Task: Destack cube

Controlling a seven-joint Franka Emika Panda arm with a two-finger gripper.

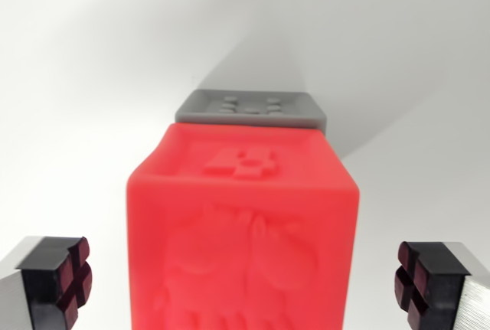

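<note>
Red cube point(243, 238) sits right between the two fingers of the gripper point(245, 284), which is spread wide and touches nothing. A gray cube point(251, 108) peeks out behind it.

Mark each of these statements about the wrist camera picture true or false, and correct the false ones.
1. The red cube lies between the two fingers of the hand. True.
2. The fingers are clamped onto the red cube. False: a gap shows between each finger and the cube, so the hand is open.
3. A grey cube shows beyond the red one. True.
4. The grey cube's visible face is smooth. False: it carries raised dots.
5. The surface around the cubes is dark. False: it is white.
</note>
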